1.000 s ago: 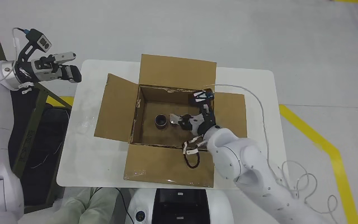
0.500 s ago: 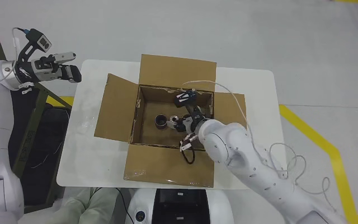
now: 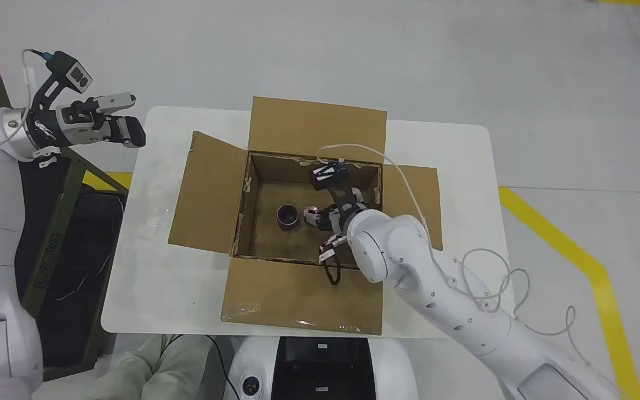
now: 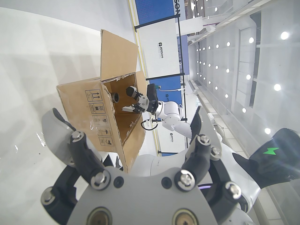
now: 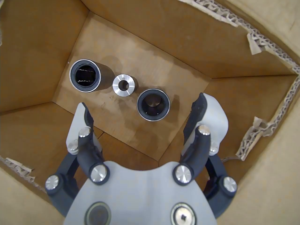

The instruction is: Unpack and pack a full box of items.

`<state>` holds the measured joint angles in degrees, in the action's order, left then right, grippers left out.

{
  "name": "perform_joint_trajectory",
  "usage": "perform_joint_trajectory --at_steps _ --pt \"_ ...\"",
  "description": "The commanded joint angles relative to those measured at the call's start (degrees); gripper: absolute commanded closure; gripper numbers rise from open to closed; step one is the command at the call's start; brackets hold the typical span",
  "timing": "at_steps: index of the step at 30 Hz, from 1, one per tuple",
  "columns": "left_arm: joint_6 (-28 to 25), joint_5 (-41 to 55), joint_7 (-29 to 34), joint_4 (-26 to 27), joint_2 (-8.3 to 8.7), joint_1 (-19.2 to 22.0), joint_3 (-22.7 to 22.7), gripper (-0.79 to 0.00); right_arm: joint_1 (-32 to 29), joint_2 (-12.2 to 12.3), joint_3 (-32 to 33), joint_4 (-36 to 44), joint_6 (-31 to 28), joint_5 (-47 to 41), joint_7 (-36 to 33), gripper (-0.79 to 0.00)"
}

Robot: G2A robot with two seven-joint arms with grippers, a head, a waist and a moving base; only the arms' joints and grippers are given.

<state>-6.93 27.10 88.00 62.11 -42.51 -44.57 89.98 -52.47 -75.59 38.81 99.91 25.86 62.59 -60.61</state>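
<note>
An open cardboard box [image 3: 318,125] stands on the white table [image 3: 150,285]. On its floor three metal cylinders stand upright in a row: a large one [image 5: 85,75], a small silver one [image 5: 123,85] and a medium one [image 5: 153,104]. My right gripper [image 5: 141,100] hangs open inside the box, just beside the medium cylinder and touching nothing. From above, that gripper [image 3: 323,213] is right of the large cylinder [image 3: 287,215]. My left gripper [image 3: 122,115] is open and empty, held beyond the table's far left corner. From there it faces the box [image 4: 93,104] and the right gripper [image 4: 131,100].
The box's four flaps are folded outward, with torn corrugated edges [image 5: 234,22] along the rim. A white cable [image 3: 420,190] trails from the right wrist over the right flap. Bare table lies left of the box. Yellow floor tape [image 3: 560,240] runs to the right.
My right gripper has moved left inside the box, toward the cylinders, and its arm has swung with it. The left arm has not moved.
</note>
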Motion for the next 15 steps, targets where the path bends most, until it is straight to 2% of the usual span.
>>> perform_joint_trajectory --at_steps 1,4,6,8,12,15 --pt "0.0 0.0 0.0 0.0 0.00 0.0 0.0 -0.785 0.2 -0.3 -0.1 -0.7 0.3 0.4 -0.3 -0.680" --pt "0.0 0.0 0.0 0.0 0.00 0.0 0.0 -0.785 0.5 -0.7 -0.2 -1.8 0.4 0.8 -0.6 -0.699" --pt "0.0 0.0 0.0 0.0 0.00 0.0 0.0 -0.785 0.7 -1.1 -0.4 -2.7 0.3 1.4 -0.6 -0.763" --pt "0.0 0.0 0.0 0.0 0.00 0.0 0.0 -0.785 0.8 -1.3 -0.6 -3.3 0.4 2.0 -0.7 -0.763" --pt "0.0 0.0 0.0 0.0 0.00 0.0 0.0 -0.785 1.0 -1.9 -0.8 -4.4 0.7 3.3 -1.0 -0.733" --pt "0.0 0.0 0.0 0.0 0.00 0.0 0.0 -0.785 0.9 -2.3 -0.7 -5.0 0.9 4.0 -1.2 -0.637"
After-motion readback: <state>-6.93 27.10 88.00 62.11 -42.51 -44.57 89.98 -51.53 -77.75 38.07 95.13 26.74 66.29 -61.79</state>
